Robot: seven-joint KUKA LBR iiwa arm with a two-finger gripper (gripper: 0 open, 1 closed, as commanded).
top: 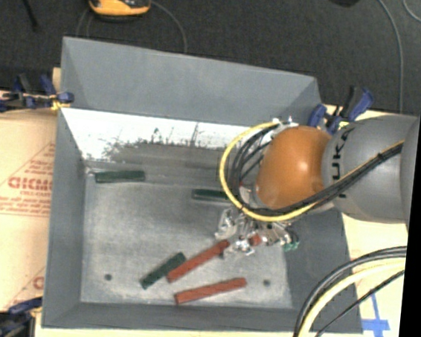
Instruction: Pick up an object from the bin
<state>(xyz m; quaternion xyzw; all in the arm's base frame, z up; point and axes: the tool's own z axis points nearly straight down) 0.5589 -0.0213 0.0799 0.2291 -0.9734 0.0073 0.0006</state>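
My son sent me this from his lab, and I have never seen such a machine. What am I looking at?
A single camera looks down, somewhat from the side, into a grey metal bin. The big grey shape with the orange cover reaching in from the right is a robot arm, which is meant to pick one thing out of the bin. At its tip is the pincer, down at the upper end of a long red-brown bar. I cannot tell whether it has gripped that bar. Also on the bin floor are a second red-brown bar nearer the front, a dark green bar beside the first one, and two more green bars by the far wall, one on the left and one partly under the arm.
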